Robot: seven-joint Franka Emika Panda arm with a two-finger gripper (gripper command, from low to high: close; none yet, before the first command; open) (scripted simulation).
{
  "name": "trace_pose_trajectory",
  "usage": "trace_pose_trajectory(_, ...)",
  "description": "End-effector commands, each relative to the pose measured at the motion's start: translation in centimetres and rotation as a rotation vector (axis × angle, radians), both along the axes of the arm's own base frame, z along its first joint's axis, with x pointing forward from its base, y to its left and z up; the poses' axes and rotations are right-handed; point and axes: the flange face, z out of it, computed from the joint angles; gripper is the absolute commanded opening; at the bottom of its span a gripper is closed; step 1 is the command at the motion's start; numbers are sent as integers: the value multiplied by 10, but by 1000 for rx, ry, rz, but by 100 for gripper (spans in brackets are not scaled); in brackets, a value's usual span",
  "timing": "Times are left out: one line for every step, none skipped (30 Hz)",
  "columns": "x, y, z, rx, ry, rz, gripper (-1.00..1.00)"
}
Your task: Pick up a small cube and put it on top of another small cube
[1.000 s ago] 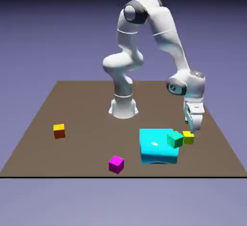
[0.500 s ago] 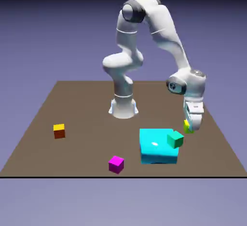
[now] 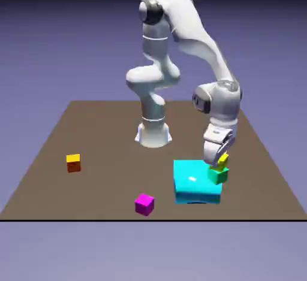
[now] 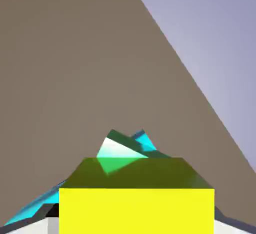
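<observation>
"On the desk [image 3: 108,184], toward the exterior view's left, what do you see?"

"A yellow-topped cube with orange-brown sides [image 3: 73,163], sitting well apart from everything else."

"And going right from there?"

"The magenta cube [image 3: 144,205], near the desk's front edge. Its top and two of its sides show. Behind it, at the far side, stands the white arm [image 3: 153,109], bending up and over toward the exterior view's right."

"Then the big cyan block [image 3: 195,181], I take it?"

"Yes, lying flat, with a bright glint on its top. The small green cube [image 3: 218,175] shows over its right-hand part, turned at an angle. From where I stand, I can't tell whether it rests on the block or just beside it."

"What about the end effector [image 4: 136,222]?"

"It's right above the green cube, tilted a little, with its two fingers closed on the small yellow cube [image 3: 223,162]. The hand view has that cube large between the fingertips, one on either side."

"So is the yellow cube on the green one?"

"It's over it, and the two overlap in the exterior view, a bit off to the right. Whether they touch, I can't tell. Beyond the yellow cube, the hand view shows part of the green cube, with bits of cyan on both sides."
</observation>
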Motion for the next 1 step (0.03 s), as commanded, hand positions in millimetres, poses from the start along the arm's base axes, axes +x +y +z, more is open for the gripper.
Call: trace_pose_trajectory(1, 0, 17, 0, 0, 0, 100)
